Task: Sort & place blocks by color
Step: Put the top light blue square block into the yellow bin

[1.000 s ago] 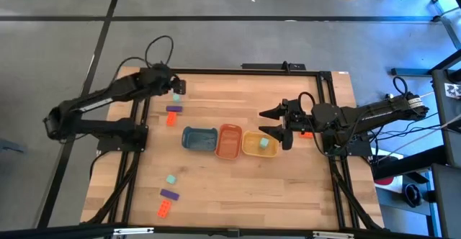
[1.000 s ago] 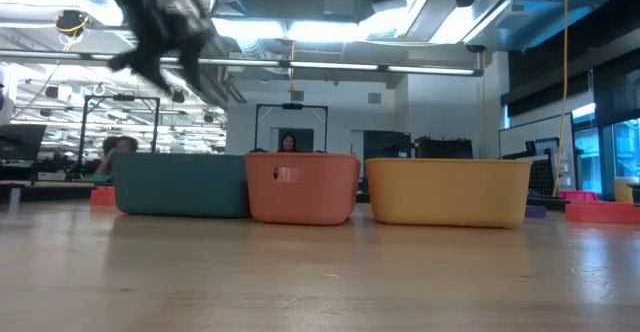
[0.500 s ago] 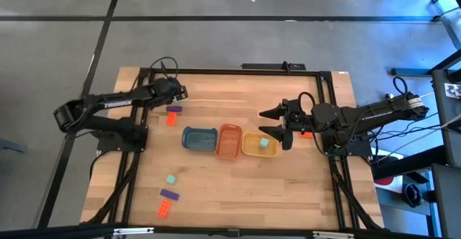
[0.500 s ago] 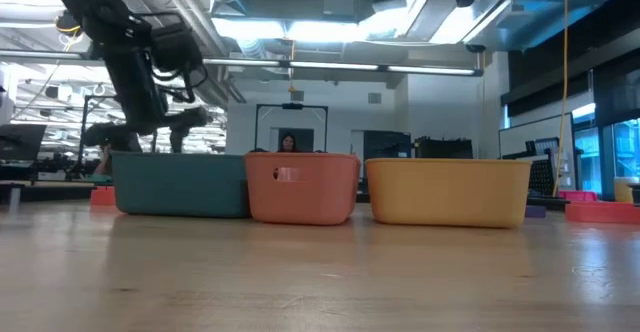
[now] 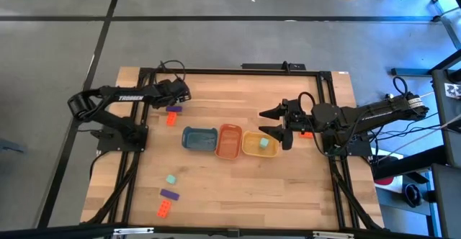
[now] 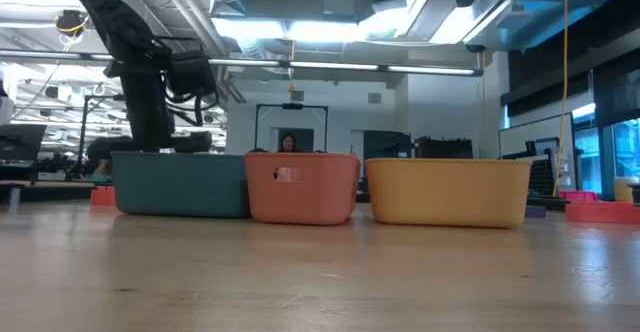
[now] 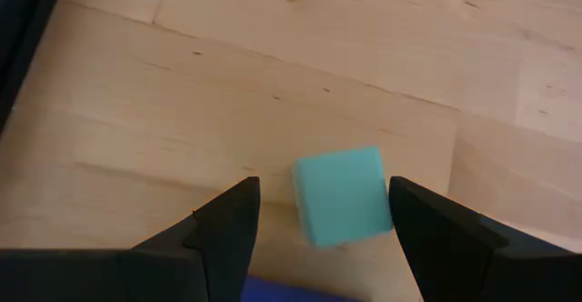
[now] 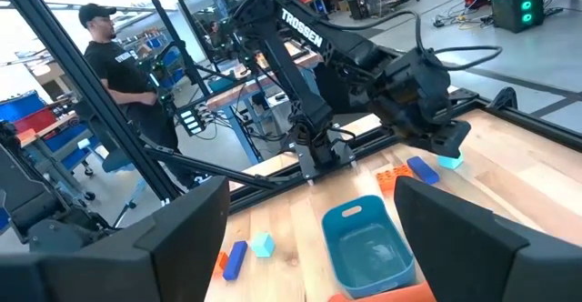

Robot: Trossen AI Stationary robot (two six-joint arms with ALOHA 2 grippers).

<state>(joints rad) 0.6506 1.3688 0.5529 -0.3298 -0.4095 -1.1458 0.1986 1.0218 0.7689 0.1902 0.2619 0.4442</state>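
High view – left end effector [image 5: 177, 95]: at the far left part of the desk [image 5: 302, 188], directly over one mint block, with the purple block [image 5: 173, 109] and orange-red block [image 5: 171, 119] just beside it.
High view – right end effector [image 5: 275, 123]: fingers spread, empty, waiting just beside the yellow tray [image 5: 259, 145], which already holds a mint block [image 5: 264, 143].
High view – remaining blocks: mint [image 5: 171, 179], purple [image 5: 169, 194] and orange-red [image 5: 164, 209], well apart from both end effectors, near the front edge, plus another orange-red one under the right arm.
Low view – trays: blue tray [image 6: 180, 184], orange tray [image 6: 302, 186] and yellow tray in a row; the left arm descends behind the blue tray.
Left wrist view – mint cube [image 7: 341, 196]: on the desk between the open fingers [image 7: 227, 229], nearer one finger than the other.
Right wrist view – left end effector: low over the mint cube.
Step guidance: centre the cube between the fingers, lower fully, then close squarely on its flat sides; avoid nudging the neighbouring purple block.
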